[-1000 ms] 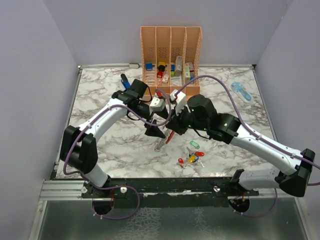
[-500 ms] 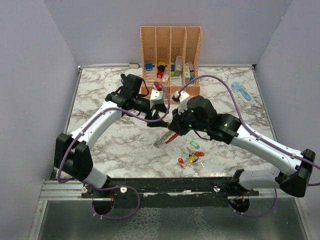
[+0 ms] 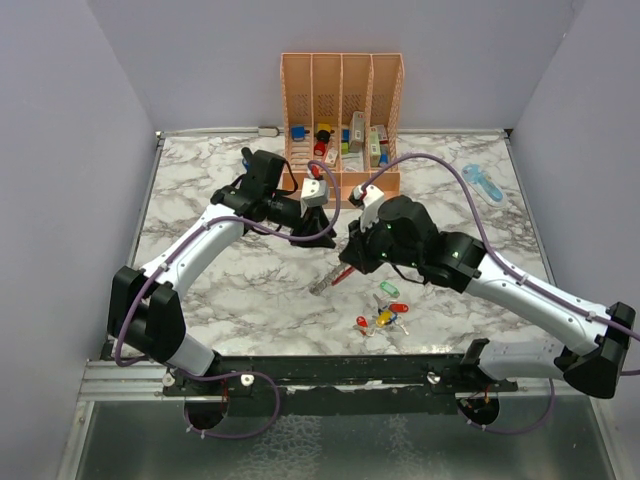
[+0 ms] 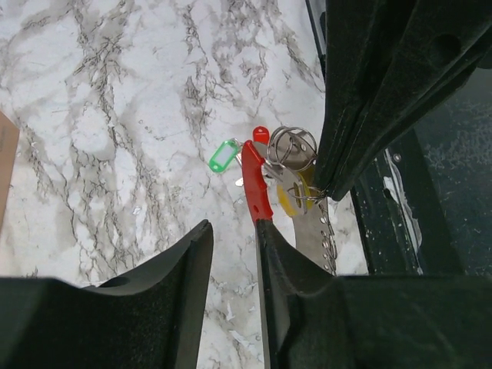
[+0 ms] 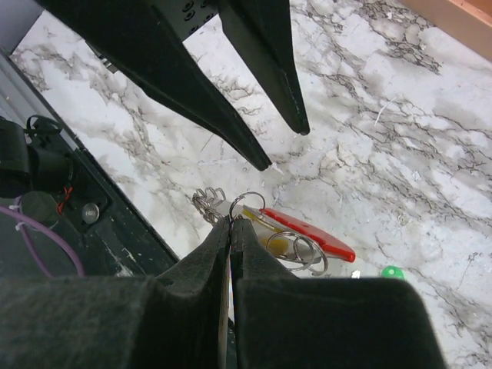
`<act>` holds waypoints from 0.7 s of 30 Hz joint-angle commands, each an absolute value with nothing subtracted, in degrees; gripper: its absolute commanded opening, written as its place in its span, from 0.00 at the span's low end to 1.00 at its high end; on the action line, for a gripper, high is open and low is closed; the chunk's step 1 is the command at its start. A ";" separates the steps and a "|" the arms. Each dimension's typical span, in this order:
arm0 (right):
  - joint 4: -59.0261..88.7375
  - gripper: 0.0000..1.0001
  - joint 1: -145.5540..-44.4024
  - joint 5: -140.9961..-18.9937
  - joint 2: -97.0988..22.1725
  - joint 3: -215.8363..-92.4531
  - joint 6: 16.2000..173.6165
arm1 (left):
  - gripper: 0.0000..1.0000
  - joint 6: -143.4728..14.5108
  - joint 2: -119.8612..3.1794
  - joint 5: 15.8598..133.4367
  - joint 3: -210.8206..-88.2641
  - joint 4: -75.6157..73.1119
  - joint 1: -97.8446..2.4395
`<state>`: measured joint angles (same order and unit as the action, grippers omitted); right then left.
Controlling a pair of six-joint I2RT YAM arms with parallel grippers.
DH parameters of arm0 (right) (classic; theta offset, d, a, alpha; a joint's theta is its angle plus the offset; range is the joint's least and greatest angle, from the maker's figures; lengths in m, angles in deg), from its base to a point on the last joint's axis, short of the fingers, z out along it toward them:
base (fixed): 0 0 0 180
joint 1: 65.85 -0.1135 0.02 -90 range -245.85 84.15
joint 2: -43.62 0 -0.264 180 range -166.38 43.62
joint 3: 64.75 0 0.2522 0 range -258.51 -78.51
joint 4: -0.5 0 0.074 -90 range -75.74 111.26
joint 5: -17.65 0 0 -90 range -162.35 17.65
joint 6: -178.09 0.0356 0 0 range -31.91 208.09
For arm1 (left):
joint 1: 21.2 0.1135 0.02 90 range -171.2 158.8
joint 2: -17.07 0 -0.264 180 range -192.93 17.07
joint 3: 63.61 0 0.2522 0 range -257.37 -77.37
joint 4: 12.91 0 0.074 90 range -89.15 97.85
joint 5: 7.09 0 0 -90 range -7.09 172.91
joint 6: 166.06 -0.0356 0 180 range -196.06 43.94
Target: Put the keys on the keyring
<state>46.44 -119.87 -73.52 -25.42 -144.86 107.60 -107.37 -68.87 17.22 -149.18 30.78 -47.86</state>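
Right wrist: right gripper (image 5: 231,221) pinched tight on the keyring (image 5: 319,237) by its wire loop
left gripper (image 4: 234,224): narrowly parted, empty, keyring just ahead, its long axis pointing away from the fingers
keys (image 3: 383,315): loose pile, closer to the right gripper

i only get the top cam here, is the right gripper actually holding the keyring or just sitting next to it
observer: Holding it. In the right wrist view the right gripper is shut on the keyring, pinching a thin wire loop on it.
operator: any key on it yet
observer: Not yet, the yellow key lies in the pile on the table.
operator: and the left jaws
observer: In the left wrist view the left gripper is open with a narrow gap, nothing between its fingers.
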 commanded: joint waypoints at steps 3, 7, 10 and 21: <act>41.45 0.01 -119.90 -75.76 -21.96 -142.49 103.16 | 0.43 -110.41 -67.41 14.58 -151.75 33.36 -48.10; 40.77 0.01 -119.88 -79.89 -20.36 -141.53 99.85 | 0.79 -122.63 -67.30 8.47 -154.47 44.63 -48.23; 42.42 0.01 -119.90 -82.77 -19.90 -142.16 98.01 | 0.92 -146.43 -67.40 7.20 -158.18 62.08 -49.73; 42.78 0.01 -119.90 -98.58 -22.12 -143.55 97.91 | 0.94 -164.73 -67.21 11.59 -159.11 68.95 -52.85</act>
<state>44.37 -119.85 -90.29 -21.13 -141.54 98.31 -157.42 -68.34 11.58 -157.71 65.38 -52.05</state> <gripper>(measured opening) 0.018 0.963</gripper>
